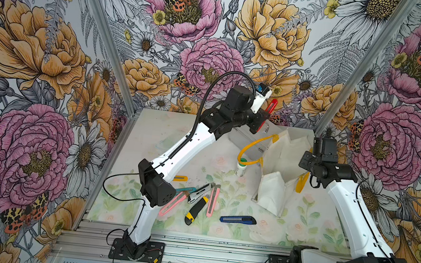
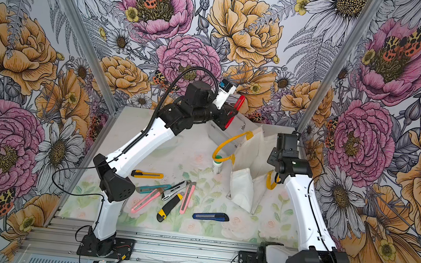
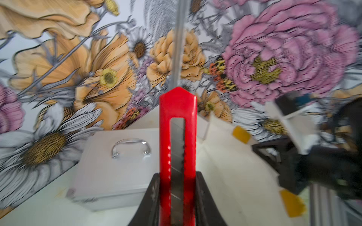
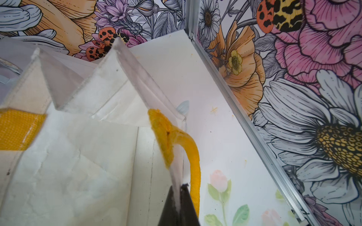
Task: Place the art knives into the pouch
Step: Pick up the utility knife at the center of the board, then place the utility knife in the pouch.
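Red art knife (image 3: 177,109) clamped tip-up in left pincer (image 3: 177,176), raised left of pouch (image 1: 282,151), rim pinched by right pincer (image 4: 178,186).

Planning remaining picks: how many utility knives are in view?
8: red knife in left gripper; on the mat: yellow, teal, silver, pink, second pink, black-yellow, blue. More may hide inside the pouch.

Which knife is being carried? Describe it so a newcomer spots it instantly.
Find the white pouch with yellow handles at the table's back right. Left of it, the left gripper is raised over a silver case. Its fingers clamp the red knife: the only red one, and the only one off the table, where the other knives lie flat.
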`<action>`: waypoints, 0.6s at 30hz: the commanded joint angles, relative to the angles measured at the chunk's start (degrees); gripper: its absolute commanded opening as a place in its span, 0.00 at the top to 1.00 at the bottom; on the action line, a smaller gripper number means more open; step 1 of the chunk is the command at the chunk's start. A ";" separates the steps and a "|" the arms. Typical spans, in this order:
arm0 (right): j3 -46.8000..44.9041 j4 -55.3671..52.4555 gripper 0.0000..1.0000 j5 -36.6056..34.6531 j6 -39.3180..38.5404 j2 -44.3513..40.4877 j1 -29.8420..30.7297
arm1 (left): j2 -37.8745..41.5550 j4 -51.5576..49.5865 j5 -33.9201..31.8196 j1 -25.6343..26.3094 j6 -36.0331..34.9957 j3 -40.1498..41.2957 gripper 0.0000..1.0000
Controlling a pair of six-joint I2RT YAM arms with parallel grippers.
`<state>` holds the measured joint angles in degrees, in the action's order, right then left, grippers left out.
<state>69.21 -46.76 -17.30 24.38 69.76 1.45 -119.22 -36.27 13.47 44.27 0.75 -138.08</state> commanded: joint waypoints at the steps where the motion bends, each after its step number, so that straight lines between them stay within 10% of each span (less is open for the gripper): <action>1: -0.87 2.95 1.00 0.96 -0.55 -1.86 -0.31 | -4.62 4.09 10.08 0.65 6.20 1.00 0.84; 13: -2.49 2.99 1.00 1.39 -0.12 -3.96 -0.31 | -5.12 11.55 10.38 3.39 12.36 7.83 0.77; 18: -2.68 2.99 1.00 1.30 0.14 -3.94 -0.31 | -4.04 11.53 10.67 2.78 11.85 8.88 0.05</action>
<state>66.67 -45.71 -16.19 24.40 67.16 1.45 -126.17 -27.44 22.24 47.40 12.14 -129.67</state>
